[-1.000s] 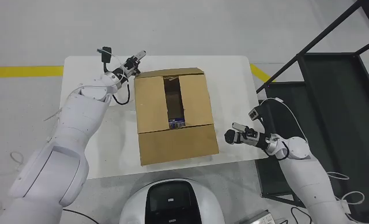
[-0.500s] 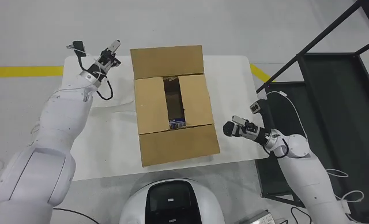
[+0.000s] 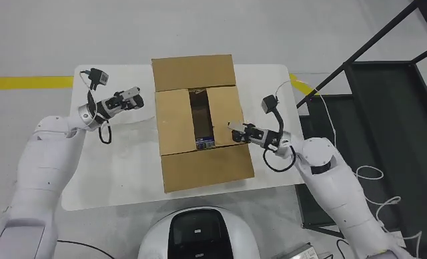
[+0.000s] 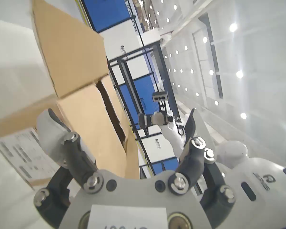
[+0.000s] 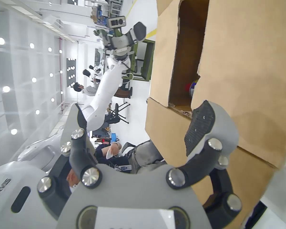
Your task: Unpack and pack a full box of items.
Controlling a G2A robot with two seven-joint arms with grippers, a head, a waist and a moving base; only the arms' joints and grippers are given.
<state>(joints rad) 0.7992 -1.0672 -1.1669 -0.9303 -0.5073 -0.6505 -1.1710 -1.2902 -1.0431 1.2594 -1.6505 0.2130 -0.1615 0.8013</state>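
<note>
Cardboard box sits in the middle of the white table. Its far flap and near flap are folded outward. The left side flap and right side flap lie flat over the top, with a narrow gap between them.

My right gripper hovers over the right side flap with its fingers spread wide and nothing between them. In my right wrist view the ribbed pad sits close to that flap's ragged inner edge, though I cannot tell whether it touches. My left gripper is also wide open and empty, near the box's left wall but apart from it.

I judge the flaps to be light, stiff corrugated board that hinges at the crease, so I would hook a flap's free edge along the gap, about midway, and swing it outward. That torn edge looks weak and could rip if pinched hard. A full box is probably heavy enough to stay put while I lift a flap.

A white label is stuck on the box's left wall, but its print is too blurred for me to read. Through the gap I see a blue packaged item, and its lettering is too small to make out.
</note>
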